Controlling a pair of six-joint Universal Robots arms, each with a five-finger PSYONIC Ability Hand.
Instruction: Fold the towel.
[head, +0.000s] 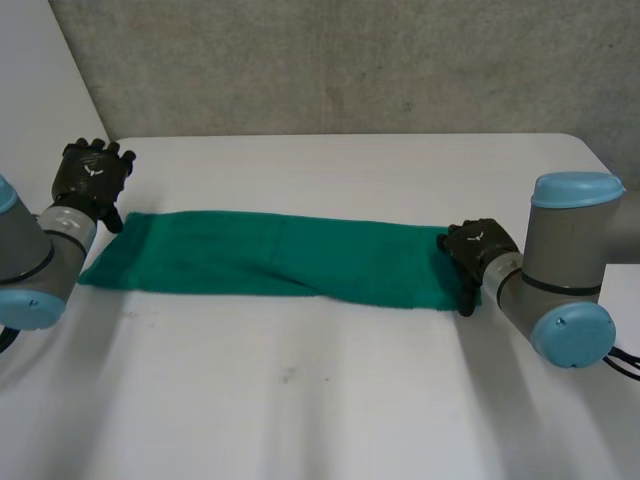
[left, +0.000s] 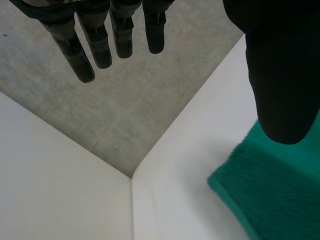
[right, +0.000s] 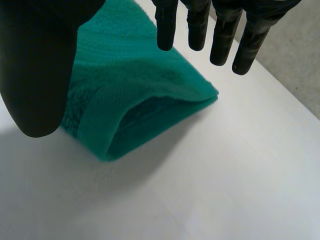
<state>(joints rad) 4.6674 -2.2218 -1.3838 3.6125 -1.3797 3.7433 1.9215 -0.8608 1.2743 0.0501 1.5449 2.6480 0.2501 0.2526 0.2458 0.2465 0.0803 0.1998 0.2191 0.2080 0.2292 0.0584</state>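
A green towel lies folded into a long strip across the white table. My left hand hovers just past the strip's left end, fingers straight and spread, thumb above the towel's corner, holding nothing. At the strip's right end is my right hand, also open: its fingers and thumb hang straight above the towel's folded end, where the layers gape a little. Neither hand grips the cloth.
The white table has bare room in front of the towel and behind it. A grey wall stands along the far edge. A white panel rises at the table's left corner beside my left hand.
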